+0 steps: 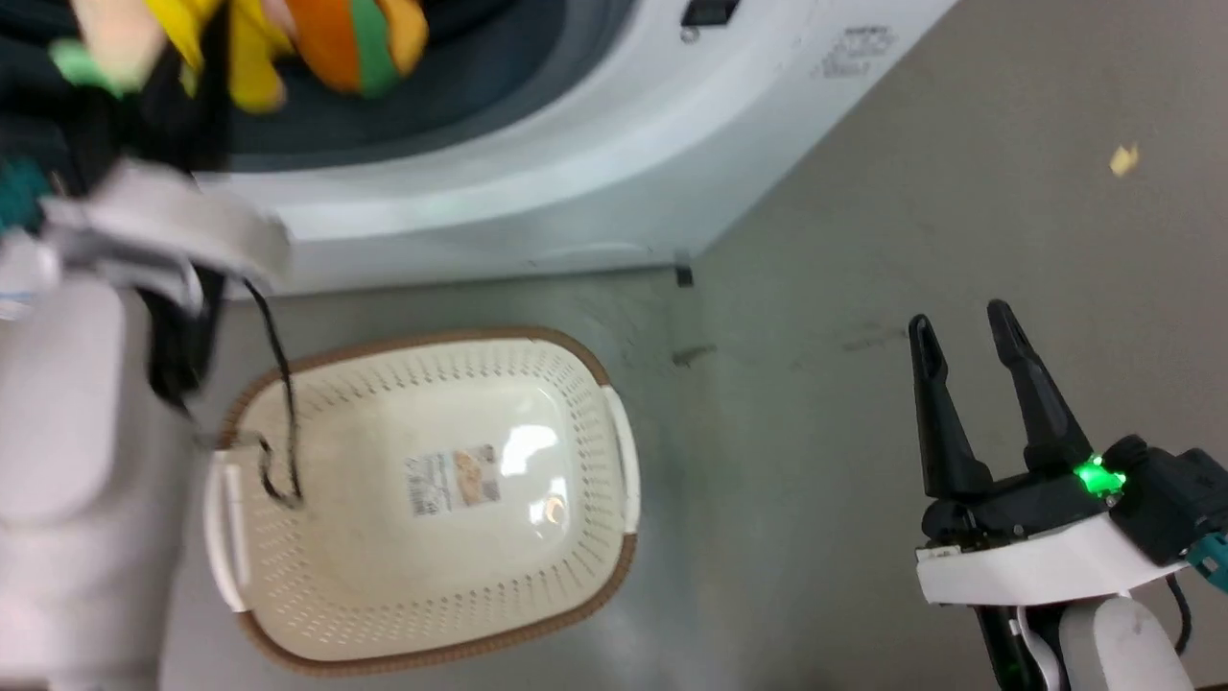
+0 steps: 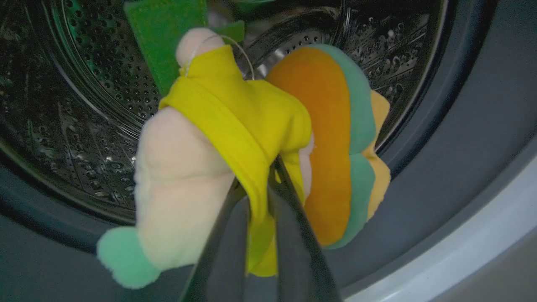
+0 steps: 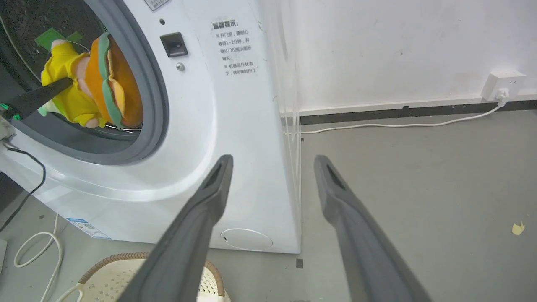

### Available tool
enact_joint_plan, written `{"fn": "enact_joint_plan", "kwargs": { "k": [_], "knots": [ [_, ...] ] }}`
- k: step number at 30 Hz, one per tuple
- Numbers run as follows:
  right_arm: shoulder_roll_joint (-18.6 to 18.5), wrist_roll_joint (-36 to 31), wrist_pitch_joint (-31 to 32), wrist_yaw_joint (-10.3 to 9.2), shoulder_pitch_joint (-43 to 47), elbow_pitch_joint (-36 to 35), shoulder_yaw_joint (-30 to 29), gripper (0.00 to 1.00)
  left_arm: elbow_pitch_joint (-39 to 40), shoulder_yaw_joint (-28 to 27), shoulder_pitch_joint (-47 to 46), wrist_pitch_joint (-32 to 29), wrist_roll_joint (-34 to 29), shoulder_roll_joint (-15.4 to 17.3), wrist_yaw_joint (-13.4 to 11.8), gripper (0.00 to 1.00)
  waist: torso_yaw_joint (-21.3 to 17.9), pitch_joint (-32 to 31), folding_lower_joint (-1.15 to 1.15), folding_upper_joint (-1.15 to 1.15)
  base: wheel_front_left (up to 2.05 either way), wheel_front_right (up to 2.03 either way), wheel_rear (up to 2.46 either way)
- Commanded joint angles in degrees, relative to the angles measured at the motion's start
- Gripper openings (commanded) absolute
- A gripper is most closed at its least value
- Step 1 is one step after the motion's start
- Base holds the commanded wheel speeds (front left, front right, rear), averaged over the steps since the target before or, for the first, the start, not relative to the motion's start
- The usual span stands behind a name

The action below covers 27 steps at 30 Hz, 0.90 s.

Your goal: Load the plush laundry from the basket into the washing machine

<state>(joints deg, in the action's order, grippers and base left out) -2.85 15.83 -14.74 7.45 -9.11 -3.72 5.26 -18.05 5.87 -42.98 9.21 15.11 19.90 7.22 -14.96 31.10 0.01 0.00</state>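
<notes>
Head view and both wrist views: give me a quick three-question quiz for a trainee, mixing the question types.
1. True or false: a toy lies in the basket.
2. What is the left gripper shut on? A the yellow garment of the figure; B the basket's handle; C nothing.
3. Fill in: the right gripper is ___.
Key: 1 false; 2 A; 3 open.

drum [image 2: 75,109] open, plush laundry [image 2: 235,126] crowding its mouth
</notes>
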Motion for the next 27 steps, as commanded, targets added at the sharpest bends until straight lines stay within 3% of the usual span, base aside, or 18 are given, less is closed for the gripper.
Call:
{"fn": "enact_joint_plan", "kwargs": {
  "k": [1,12,22,23,24,25,27],
  "knots": [
    [0.0,0.7,-0.3,0.03,-0.7,-0.5,0.4,1.00,-1.1,0.5,-3.6,-0.5,-0.6,0.7,0.2,0.00,-3.0,3.9,-0.01,0.00,0.00,0.00,0.00],
    [0.0,3.2,-0.3,0.03,-2.6,-1.0,2.6,1.00,-16.5,3.3,-25.5,-7.0,-5.1,3.7,-0.9,0.00,-5.7,9.5,-0.01,0.00,0.00,0.00,0.00],
    [0.0,4.0,-0.3,0.03,-3.4,-0.8,3.6,1.00,-30.6,5.0,-32.7,-10.3,-6.7,5.0,-1.8,0.00,-6.4,10.6,-0.01,0.00,0.00,0.00,0.00],
    [0.0,4.0,-0.3,0.03,-3.4,-0.8,3.6,1.00,-31.3,5.2,-33.0,-10.0,-6.7,4.9,-1.7,0.18,-6.4,10.6,-0.01,0.00,0.00,0.00,0.00],
    [0.0,3.9,-0.3,0.03,-3.4,-0.7,3.6,1.00,-31.9,5.6,-33.3,-9.5,-6.9,5.0,-1.7,0.88,-6.3,10.5,-0.01,0.00,0.00,0.00,0.00],
    [0.0,3.9,-0.3,0.03,-3.5,-0.7,3.5,1.00,-32.4,6.0,-33.4,-8.9,-7.2,4.9,-1.6,1.00,-6.1,10.3,-0.01,0.00,0.00,0.00,0.00],
    [0.0,3.6,-0.3,0.03,-3.6,-0.5,3.2,1.00,-33.6,6.4,-33.2,-7.7,-7.1,4.5,-1.6,1.00,-5.6,9.7,-0.01,0.00,0.00,0.00,0.00]
  ]
}}
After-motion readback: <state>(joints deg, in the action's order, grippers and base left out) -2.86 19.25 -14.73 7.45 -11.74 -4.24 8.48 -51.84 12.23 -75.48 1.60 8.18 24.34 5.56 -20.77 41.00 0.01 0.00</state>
